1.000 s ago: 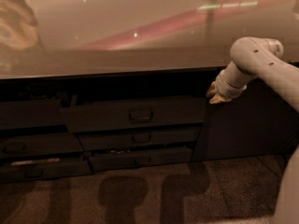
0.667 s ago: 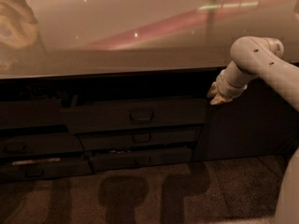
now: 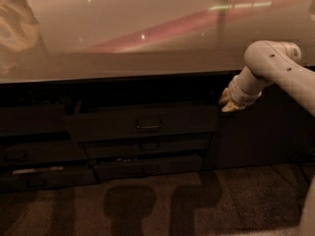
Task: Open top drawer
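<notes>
Camera view: dim, front-on look at a run of dark cabinets under a pale counter [image 3: 147, 43].
Top drawer [image 3: 108, 127]: widest dark front, directly under the counter edge. It seems to stand a little proud of the fronts beneath it, but I cannot tell how far out it is.
Handle [image 3: 148, 127]: small horizontal bar in the middle of the top drawer front.
Gripper [image 3: 229, 102]: just off the top drawer's upper right corner, well right of the handle; contact with the drawer edge is unclear.
Gripper state: cannot tell whether it is released or clenched.
Arm [image 3: 268, 63]: pale, with its elbow bent above and to the right of the top drawer.
Lower drawers [image 3: 147, 145]: two shorter, narrower fronts stacked directly below the top drawer, with similar handles; not the target.
Side panel [image 3: 266, 132]: plain dark front to the right of the top drawer.
Floor [image 3: 206, 200]: speckled, below the top drawer, with shadows on it.
Handling (judgement): rigid front on slides, probably moderate weight, and wants a straight, steady pull outward. The flat face looks smooth, so pushing on it is likely to slip.
Hold (judgement): the central bar is the best grip. A pull at the right corner or top edge could skew a drawer this wide and make it bind.
</notes>
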Robot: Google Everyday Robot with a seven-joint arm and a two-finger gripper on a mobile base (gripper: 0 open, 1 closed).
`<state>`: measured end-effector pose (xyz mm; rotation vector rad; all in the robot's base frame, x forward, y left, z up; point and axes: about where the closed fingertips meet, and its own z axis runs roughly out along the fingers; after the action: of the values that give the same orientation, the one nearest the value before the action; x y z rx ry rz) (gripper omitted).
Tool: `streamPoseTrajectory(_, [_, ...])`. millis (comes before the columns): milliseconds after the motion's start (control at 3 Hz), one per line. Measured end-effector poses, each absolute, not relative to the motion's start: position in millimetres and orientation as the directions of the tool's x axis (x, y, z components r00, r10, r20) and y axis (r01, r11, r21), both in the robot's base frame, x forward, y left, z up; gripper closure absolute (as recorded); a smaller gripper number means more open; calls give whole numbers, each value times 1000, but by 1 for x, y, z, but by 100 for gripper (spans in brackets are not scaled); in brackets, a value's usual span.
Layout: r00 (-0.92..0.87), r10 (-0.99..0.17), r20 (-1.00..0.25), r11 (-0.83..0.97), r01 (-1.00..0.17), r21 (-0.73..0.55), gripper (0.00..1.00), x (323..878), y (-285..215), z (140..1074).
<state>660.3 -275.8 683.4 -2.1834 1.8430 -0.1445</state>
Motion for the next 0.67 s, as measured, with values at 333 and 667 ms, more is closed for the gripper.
streamPoseTrajectory(333, [184,-978,-102,-150,-949,-276,100,653,-277,682])
streamPoseTrajectory(667, [186,-977,-102,-151,-949,-277,100,649,-278,682])
